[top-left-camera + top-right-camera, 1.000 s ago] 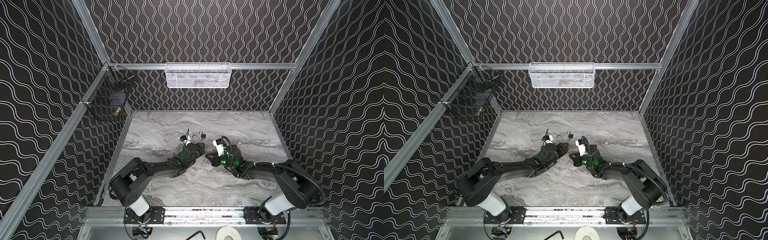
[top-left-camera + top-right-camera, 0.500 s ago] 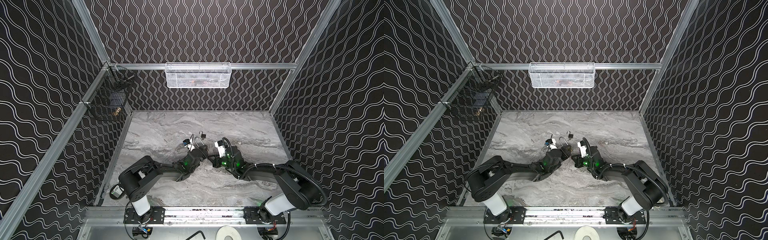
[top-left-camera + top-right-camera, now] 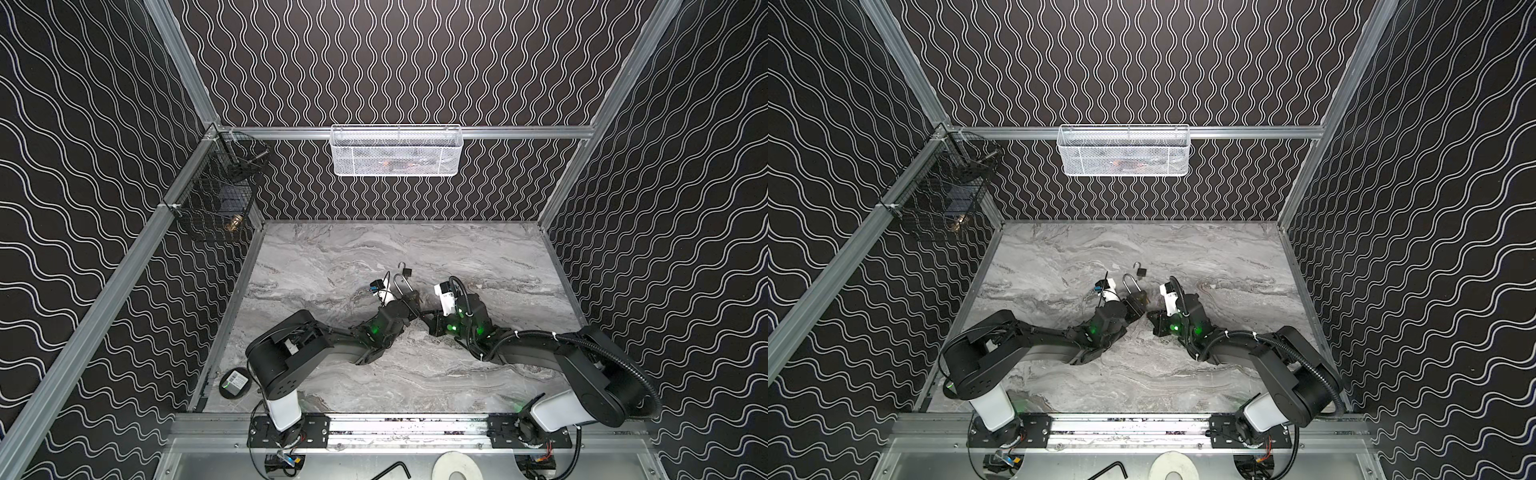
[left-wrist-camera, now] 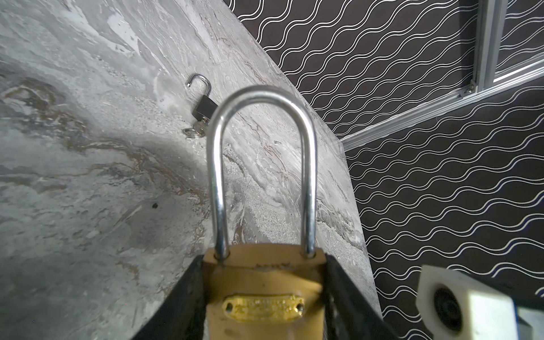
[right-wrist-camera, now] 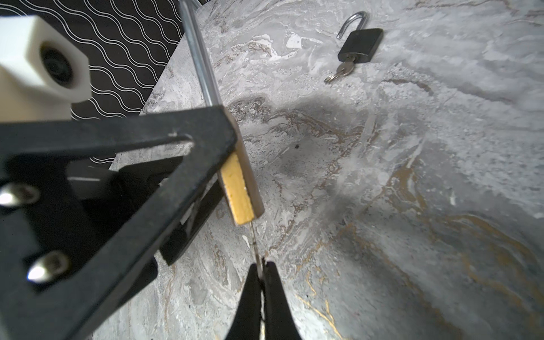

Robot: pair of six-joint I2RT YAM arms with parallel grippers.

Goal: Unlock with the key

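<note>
A brass padlock (image 4: 265, 294) with a long silver shackle (image 4: 262, 97) sits between the black fingers of my left gripper (image 4: 263, 265), which is shut on its body. In both top views the padlock (image 3: 411, 297) (image 3: 1138, 301) is held mid-table. My right gripper (image 5: 260, 266) is shut on a thin key (image 5: 255, 244), seen edge-on. The key's tip reaches the bottom end of the padlock (image 5: 240, 194); I cannot tell whether it is inside the keyhole. In a top view the right gripper (image 3: 426, 320) sits just right of the lock.
A small black padlock (image 3: 407, 272) (image 5: 360, 45) lies farther back on the marble table, shackle open, with a key and ring in it. A white mesh basket (image 3: 395, 151) hangs on the back wall and a black wire basket (image 3: 216, 203) at the left corner. A black disc (image 3: 235, 383) lies front left.
My left arm has moved slightly right, keeping the brass padlock close to the right gripper's key. The right gripper has moved slightly right too.
</note>
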